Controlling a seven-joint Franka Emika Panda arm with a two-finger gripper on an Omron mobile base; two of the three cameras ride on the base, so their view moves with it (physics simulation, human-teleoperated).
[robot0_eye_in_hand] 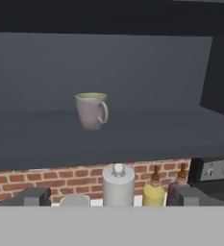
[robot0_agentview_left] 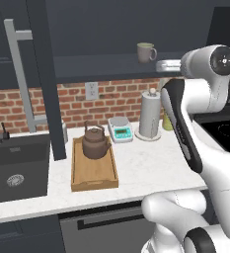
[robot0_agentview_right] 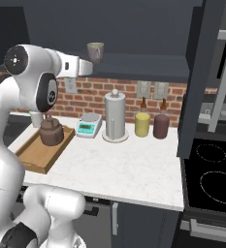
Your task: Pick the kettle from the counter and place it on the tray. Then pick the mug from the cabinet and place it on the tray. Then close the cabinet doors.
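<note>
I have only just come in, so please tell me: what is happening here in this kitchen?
A white robot arm is loading a wooden tray on the counter. The kettle already sits on the tray. The mug stands upright on the shelf of the open cabinet, untouched. The gripper is open, holds nothing, and points at the mug from a distance. The cabinet doors are open.
</note>
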